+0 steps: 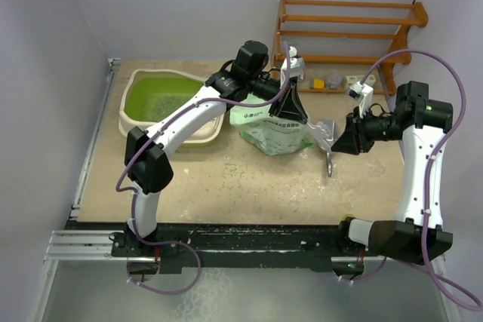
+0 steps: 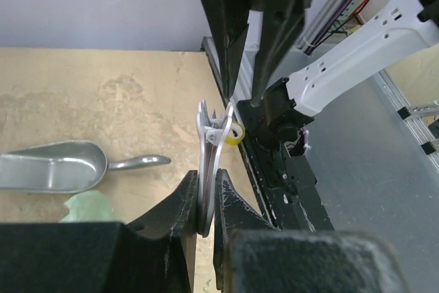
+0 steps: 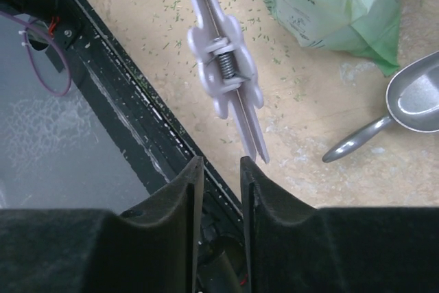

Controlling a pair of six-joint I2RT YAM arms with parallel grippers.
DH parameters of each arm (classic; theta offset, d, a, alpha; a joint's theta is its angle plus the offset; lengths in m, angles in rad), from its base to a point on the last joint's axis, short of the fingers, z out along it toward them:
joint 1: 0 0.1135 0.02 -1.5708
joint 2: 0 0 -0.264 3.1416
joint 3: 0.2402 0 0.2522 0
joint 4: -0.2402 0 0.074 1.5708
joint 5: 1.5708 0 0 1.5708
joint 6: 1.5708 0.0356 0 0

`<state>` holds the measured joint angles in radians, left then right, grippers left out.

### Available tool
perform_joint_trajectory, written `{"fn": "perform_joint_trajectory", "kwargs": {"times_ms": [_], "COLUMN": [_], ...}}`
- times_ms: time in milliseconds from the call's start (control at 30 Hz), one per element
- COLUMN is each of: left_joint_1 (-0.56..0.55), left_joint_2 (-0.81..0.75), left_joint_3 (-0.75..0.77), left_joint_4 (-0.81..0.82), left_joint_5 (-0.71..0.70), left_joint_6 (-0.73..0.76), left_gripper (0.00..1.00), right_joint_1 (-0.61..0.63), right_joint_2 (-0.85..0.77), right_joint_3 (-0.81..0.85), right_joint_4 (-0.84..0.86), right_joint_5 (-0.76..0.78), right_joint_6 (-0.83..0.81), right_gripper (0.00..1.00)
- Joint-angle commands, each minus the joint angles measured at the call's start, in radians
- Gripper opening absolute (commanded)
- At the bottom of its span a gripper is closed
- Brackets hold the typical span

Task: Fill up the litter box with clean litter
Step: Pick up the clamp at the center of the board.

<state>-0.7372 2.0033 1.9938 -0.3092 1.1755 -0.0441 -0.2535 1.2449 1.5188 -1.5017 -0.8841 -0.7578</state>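
Two arms reach over the surface (image 1: pixel 249 186): we see the left gripper (image 2: pixel 206 183) clamped on a white plastic spring clip (image 2: pixel 214 143), and the right gripper (image 3: pixel 219 166) with jaws apart, empty, just beside the clip's tip. Our cream plastic litter box (image 1: pixel 130 122), holding green litter pellets (image 1: pixel 162 103), sits at the far-left corner.

Bright, even light and soft shadows; the scoop (image 3: pixel 415 97) glints, wrist-view foregrounds blur.

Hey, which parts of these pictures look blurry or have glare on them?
Left wrist view: the left claw's black fingers are soft up close, while the pale plastic spring clip and the silver metal scoop look sharper, the scoop showing bright sheen. Right wrist view: the right claw's fingers blur too, and the scoop's bowl glares. Top view: even light, soft shadows, no glare.
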Motion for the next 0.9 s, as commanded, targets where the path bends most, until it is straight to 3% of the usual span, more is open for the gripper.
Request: {"fn": "perform_joint_trajectory", "kwargs": {"times_ms": [0,233,600,867], "left_joint_1": [0.016,0.024,0.005,-0.013], "left_joint_2": [0.024,0.043,-0.003,-0.014], "left_joint_3": [0.061,0.093,0.033,0.014], "left_joint_4": [-0.101,-0.070,0.133,0.109], "left_joint_5": [-0.051,-0.021,0.096,0.093], "left_joint_6": [0.088,0.033,-0.166,-0.164], "left_gripper": [0.03,0.03,0.03,0.03], "right_joint_1": [0.004,0.005,0.004,0.005], "right_joint_2": [-0.006,-0.039,0.022,0.121], "right_joint_3": [0.055,0.061,0.119,0.221], "right_joint_4": [-0.082,-0.081,0.026,0.021], "right_joint_5": [-0.035,-0.059,-0.085,-0.088], "right_joint_6": [0.019,-0.021,-0.020,-0.023], "right_gripper": [0.34,0.45,0.66,0.67]}}
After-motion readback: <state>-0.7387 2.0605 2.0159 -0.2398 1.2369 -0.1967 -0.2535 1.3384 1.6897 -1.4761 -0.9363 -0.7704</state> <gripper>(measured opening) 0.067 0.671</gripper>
